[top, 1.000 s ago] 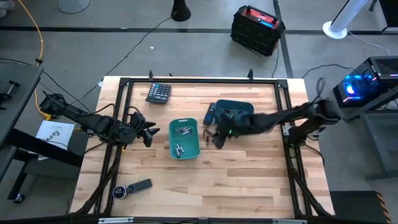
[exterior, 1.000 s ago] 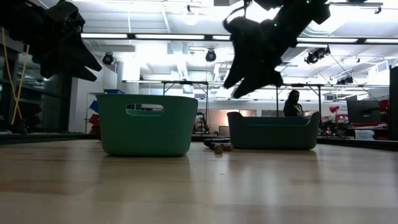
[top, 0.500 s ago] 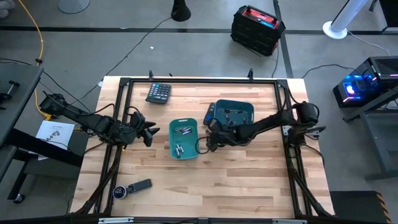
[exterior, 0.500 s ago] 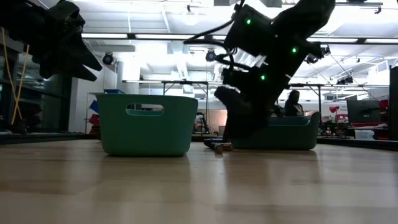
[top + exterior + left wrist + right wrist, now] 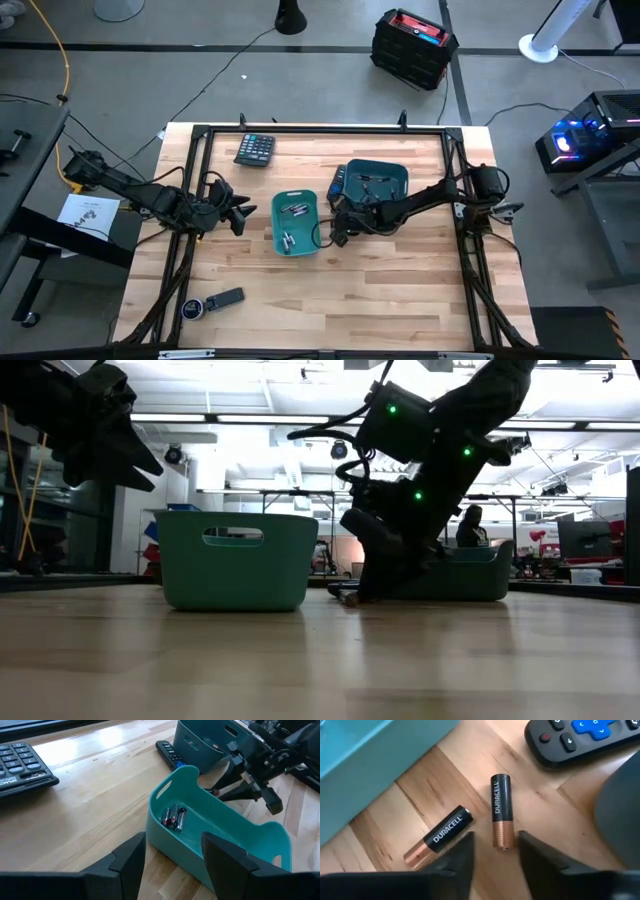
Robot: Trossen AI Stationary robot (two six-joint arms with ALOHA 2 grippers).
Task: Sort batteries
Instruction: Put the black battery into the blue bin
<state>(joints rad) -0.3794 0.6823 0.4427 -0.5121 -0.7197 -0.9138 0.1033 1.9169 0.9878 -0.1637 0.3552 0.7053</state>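
Note:
Two loose black-and-copper batteries lie on their sides on the wood in the right wrist view, one [image 5: 500, 810] beside the other [image 5: 442, 837]. My right gripper [image 5: 496, 857] is open and low over the table [image 5: 338, 232], between the light teal bin [image 5: 297, 222] and the dark teal bin [image 5: 378, 182]. Its fingers stand on either side of the first battery's copper end without touching it. More batteries [image 5: 173, 816] lie in the light bin, and some [image 5: 372, 181] in the dark bin. My left gripper [image 5: 240, 215] waits open left of the light bin.
A black remote [image 5: 337, 183] lies against the dark bin, just beyond the loose batteries. A calculator [image 5: 255, 148] sits near the far edge, and a small dark device [image 5: 215, 302] near the left front corner. Bare wood stretches across the near half of the table.
My right gripper has come down from well above the table to just over the wood, almost straight down, and it now stands over the loose batteries. Most of the descent fell in the first half second.

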